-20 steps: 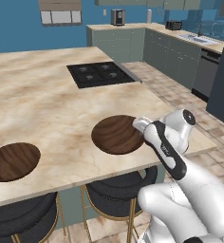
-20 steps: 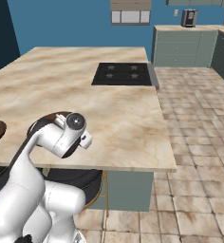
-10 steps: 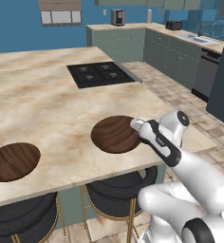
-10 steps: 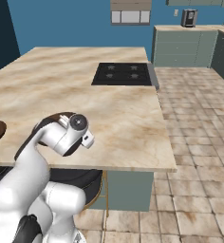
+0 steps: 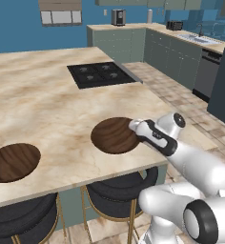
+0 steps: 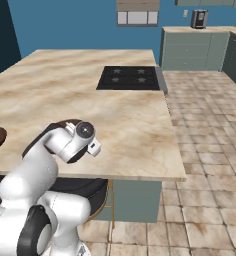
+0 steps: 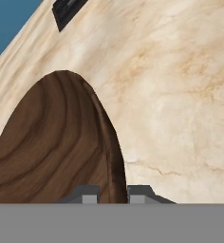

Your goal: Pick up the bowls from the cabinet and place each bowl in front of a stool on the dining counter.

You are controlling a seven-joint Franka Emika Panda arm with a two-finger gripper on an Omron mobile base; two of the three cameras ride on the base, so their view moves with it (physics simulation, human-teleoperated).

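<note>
Held just above the desk at its near edge, the second bowl is pinched by its rim at three o'clock in the claw, whose jaws are closed thinly on the wooden wall. The other bowl is set well apart at nine o'clock, each above a stool. Stiff, light wood is judged likely; a rim grip is advised, since the shallow wall may slip if tilted.
</note>
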